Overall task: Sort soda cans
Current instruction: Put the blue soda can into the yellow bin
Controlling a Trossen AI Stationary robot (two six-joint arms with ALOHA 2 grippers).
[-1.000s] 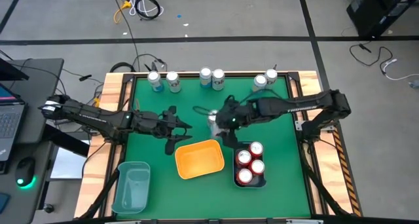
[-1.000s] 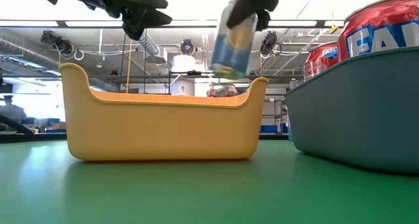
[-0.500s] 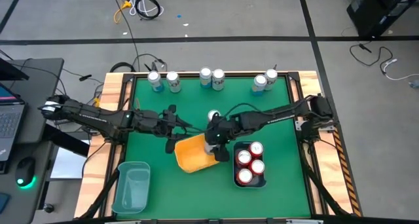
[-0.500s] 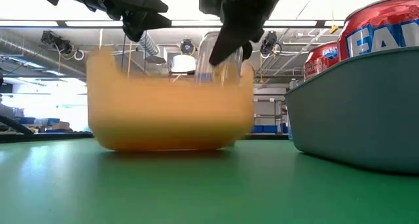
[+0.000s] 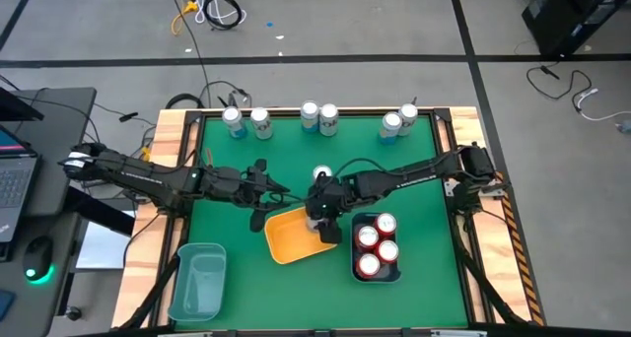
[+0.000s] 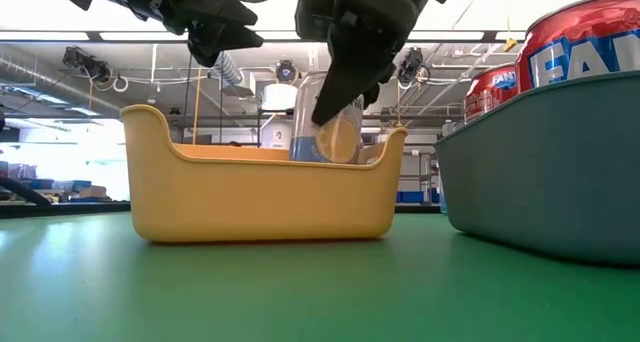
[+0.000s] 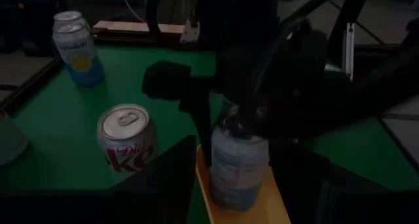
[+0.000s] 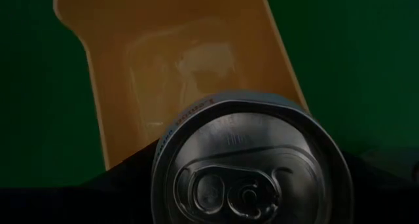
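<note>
My right gripper point(image 5: 321, 212) reaches down into the yellow bin point(image 5: 294, 238) and is shut on a silver can with bluish markings point(image 6: 330, 134). My left gripper point(image 5: 268, 191) hovers open just beyond the bin's far left corner, touching nothing. A silver Diet Coke can point(image 5: 321, 172) stands on the green mat behind the bin. Several more silver cans point(image 5: 328, 118) stand along the far edge. Four red cans point(image 5: 377, 248) stand upright in the dark bin point(image 5: 395, 274) on the right. My right gripper pinches the silver can by its upper side wall point(image 7: 230, 122), just under the rim, one finger on each side. The fingers come from above, slanting in from the right. The can stands about upright, its lower end point(image 7: 229, 194) inside the yellow bin behind the wall.
An empty teal bin point(image 5: 197, 283) sits at the near left corner. The dark bin stands close beside the yellow bin's right side. Wooden rails point(image 5: 166, 140) border the mat. Open green mat point(image 5: 434, 229) lies right of the dark bin.
My right gripper has carried the can from above the mat behind the yellow bin toward the near edge and down into the bin. The bin was jolted as the can came in: it has turned askew and slid a little on the mat.
</note>
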